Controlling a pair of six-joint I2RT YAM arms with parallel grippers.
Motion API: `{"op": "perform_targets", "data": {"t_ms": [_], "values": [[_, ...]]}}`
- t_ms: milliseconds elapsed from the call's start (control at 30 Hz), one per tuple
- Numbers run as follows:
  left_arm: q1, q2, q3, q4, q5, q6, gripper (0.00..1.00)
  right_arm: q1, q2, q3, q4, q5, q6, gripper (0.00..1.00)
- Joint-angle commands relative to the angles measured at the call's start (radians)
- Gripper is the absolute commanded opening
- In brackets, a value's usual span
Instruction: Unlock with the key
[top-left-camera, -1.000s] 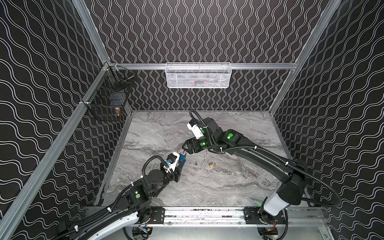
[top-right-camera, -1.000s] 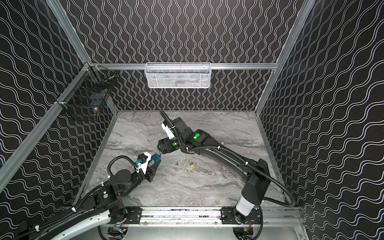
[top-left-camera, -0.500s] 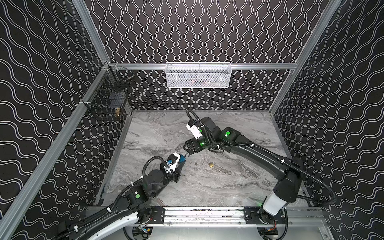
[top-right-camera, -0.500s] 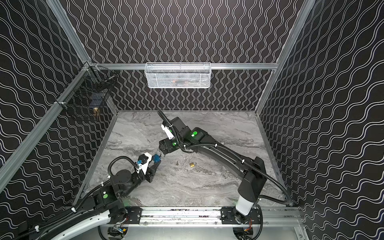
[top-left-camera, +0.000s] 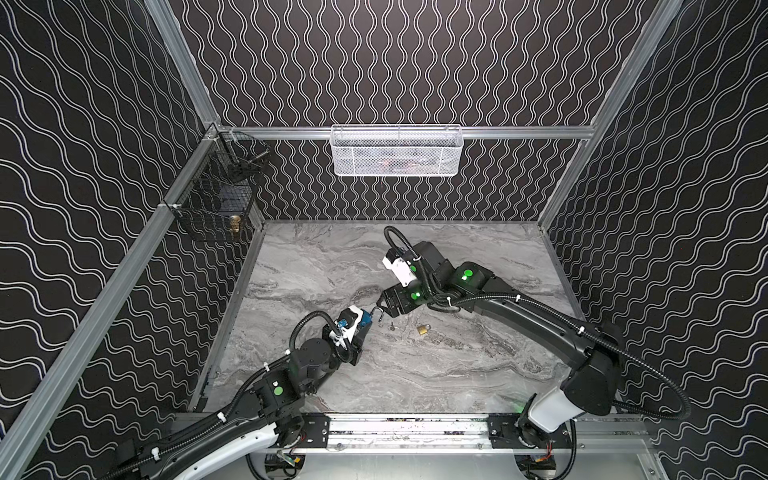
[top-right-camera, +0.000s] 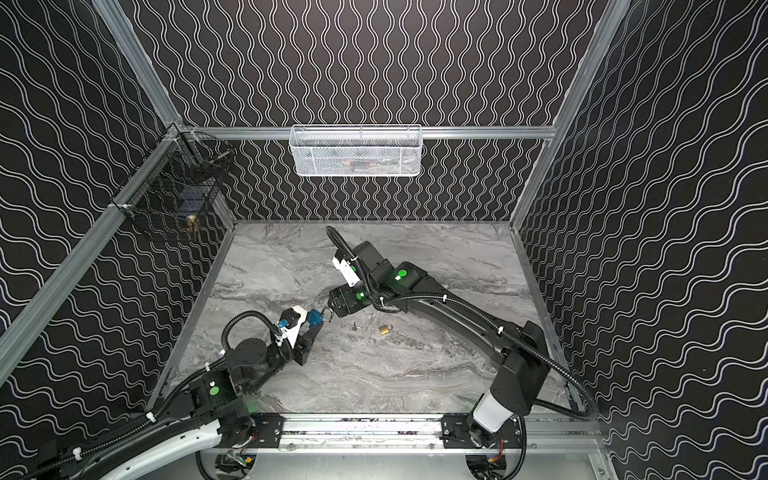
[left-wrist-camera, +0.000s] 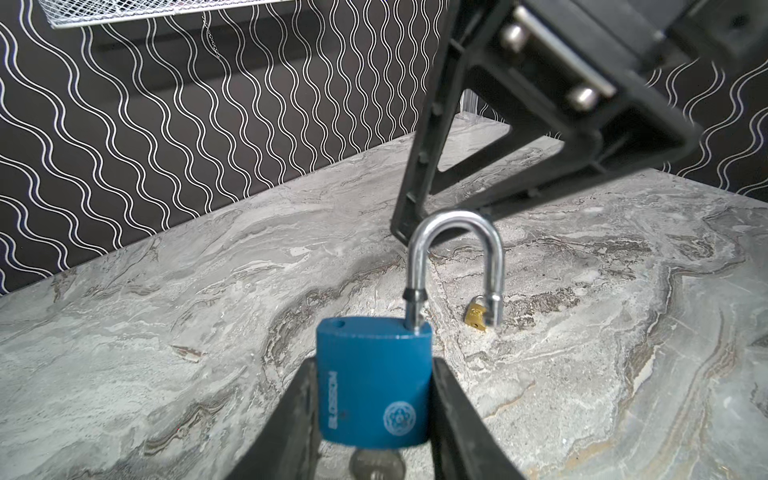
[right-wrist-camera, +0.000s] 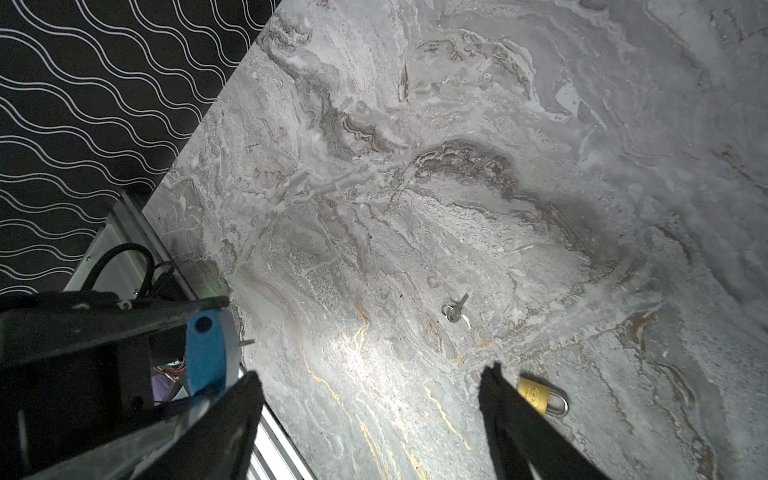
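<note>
My left gripper is shut on the body of a blue padlock, held well above the marble table left of centre in both top views. Its steel shackle stands raised, one leg in the body and the other end hanging free. The round head of a key shows under the padlock's base. My right gripper is open and empty, with one finger's tip right beside the shackle's bend; I cannot tell if they touch. It sits just right of the padlock.
A small loose key and a small brass padlock lie on the table just right of the grippers. A white mesh basket hangs on the back wall, a black wire basket on the left wall.
The right arm has shifted slightly while its open gripper stays by the shackle. The left gripper has kept the blue padlock in the same place.
</note>
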Motion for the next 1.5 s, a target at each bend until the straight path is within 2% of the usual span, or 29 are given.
{"op": "perform_targets", "data": {"t_ms": [0, 267, 433, 667, 1000, 1233, 1467], "values": [[0.001, 0.002, 0.010, 0.062, -0.010, -0.009, 0.00, -0.007, -0.025, -0.024, 0.044, -0.011, 0.007, 0.84], [0.000, 0.011, 0.023, 0.016, -0.016, -0.045, 0.00, -0.043, -0.090, -0.102, 0.120, -0.051, 0.035, 0.84], [0.000, 0.021, 0.046, -0.057, -0.037, -0.112, 0.00, -0.056, -0.114, -0.148, 0.146, -0.040, 0.048, 0.84], [0.000, 0.071, 0.131, -0.265, -0.076, -0.322, 0.00, -0.101, -0.211, -0.286, 0.270, -0.023, 0.119, 0.85], [0.000, 0.204, 0.252, -0.642, -0.097, -0.673, 0.00, -0.135, -0.281, -0.452, 0.372, -0.074, 0.187, 0.85], [0.000, 0.265, 0.224, -0.718, -0.086, -0.846, 0.00, -0.135, -0.302, -0.617, 0.491, -0.056, 0.283, 0.85], [0.002, 0.389, 0.209, -0.699, -0.042, -0.893, 0.00, -0.138, -0.304, -0.742, 0.603, -0.056, 0.366, 0.85]]}}
